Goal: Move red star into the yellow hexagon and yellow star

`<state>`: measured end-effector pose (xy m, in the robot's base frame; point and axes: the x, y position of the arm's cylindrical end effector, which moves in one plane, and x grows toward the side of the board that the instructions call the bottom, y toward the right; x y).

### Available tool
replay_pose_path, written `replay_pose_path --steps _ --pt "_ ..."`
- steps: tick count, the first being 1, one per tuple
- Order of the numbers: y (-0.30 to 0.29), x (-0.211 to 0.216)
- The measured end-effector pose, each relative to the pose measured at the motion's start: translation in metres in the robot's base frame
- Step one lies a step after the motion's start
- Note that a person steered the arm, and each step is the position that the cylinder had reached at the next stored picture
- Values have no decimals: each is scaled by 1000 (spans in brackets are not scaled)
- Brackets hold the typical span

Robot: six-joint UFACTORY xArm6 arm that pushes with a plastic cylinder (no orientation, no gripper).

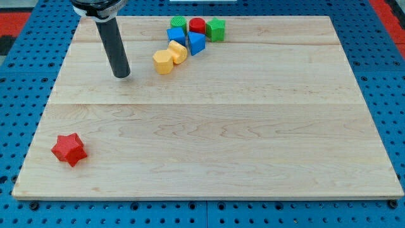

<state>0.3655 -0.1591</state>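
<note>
Red star (69,149) lies at the surface's bottom-left, well apart from yellow hexagon (163,62) and yellow star (178,52); my tip (122,75), without jaws, could make it slide sideways on this long push.

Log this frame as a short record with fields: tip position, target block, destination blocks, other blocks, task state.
tip: my tip rests on the board, at the view's left of the yellow blocks, apart from them
target: red star, near the view's bottom-left corner, alone
destination: yellow hexagon and yellow star, touching, view's top
others: two blue blocks, two green blocks, a red block clustered behind
state: red star not yet moved in
</note>
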Motion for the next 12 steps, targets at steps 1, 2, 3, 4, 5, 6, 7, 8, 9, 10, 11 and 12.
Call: replay_pose_path --steps 1,2,3,4,5,6,7,8,9,10,11,12 --pt "2 -21" --pt "87 -30" --pt "88 -17" --pt "85 76" --pt "91 177" --pt "-28 248" --pt "-81 227" --pt "-69 159" --pt "-46 124" --pt "-33 77" --pt "28 89" --pt "-17 105"
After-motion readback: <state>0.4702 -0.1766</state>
